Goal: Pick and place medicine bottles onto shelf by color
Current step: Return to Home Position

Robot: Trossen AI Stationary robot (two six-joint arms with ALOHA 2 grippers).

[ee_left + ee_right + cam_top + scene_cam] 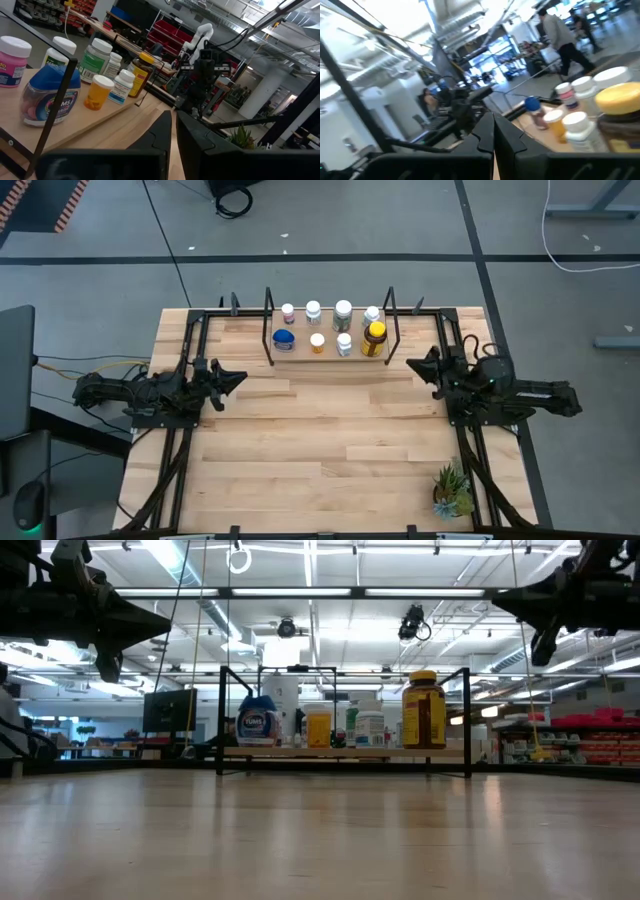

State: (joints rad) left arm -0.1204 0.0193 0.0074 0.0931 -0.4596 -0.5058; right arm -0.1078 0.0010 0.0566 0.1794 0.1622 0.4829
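The shelf stands at the far middle of the table, a light board between black uprights. On it stand several medicine bottles: a blue-lidded one, a small orange one, a larger amber-yellow one and white-capped ones. My left gripper hovers shut at the table's left side, pointing toward the middle, well short of the shelf. My right gripper hovers shut at the right side, just off the shelf's right end. In the low view both grippers, left and right, hang high above the tabletop, and neither holds anything.
A small green potted plant stands near the table's near right corner. Black frame rails run along both sides of the table under the arms. Bare wood lies between the arms. A person walks in the room beyond.
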